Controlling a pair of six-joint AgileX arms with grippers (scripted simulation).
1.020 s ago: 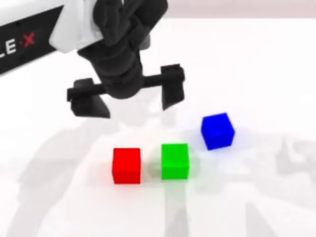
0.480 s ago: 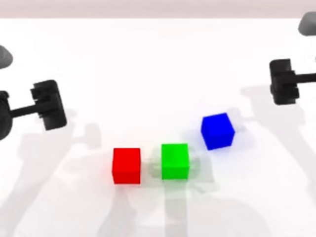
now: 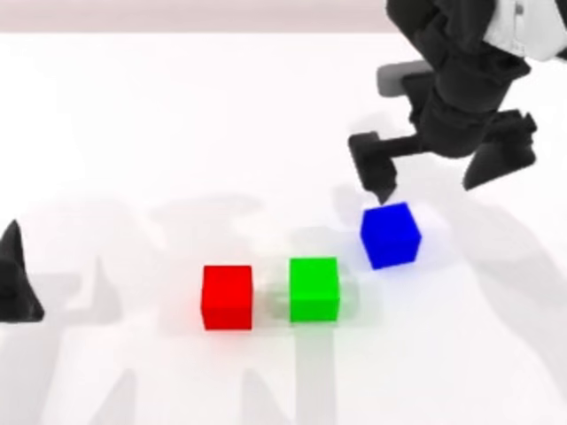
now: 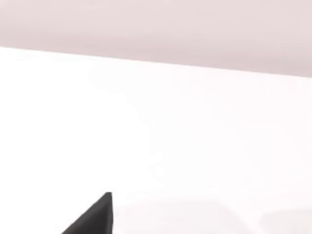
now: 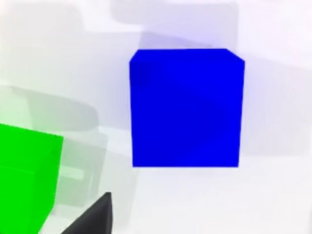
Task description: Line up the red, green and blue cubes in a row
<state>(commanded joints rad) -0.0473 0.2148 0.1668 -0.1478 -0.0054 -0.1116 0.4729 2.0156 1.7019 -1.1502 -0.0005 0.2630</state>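
Right claw (image 3: pixel 434 173) now over blue cube (image 3: pixel 390 235) — fingers spread, left arm withdrawn.

You see the green cube (image 3: pixel 314 289) flat on the table, square to its edges. The red cube (image 3: pixel 228 297) sits just left of it, apart, in the same line. The blue cube (image 3: pixel 390 235) lies right of the green cube and farther back, slightly turned.
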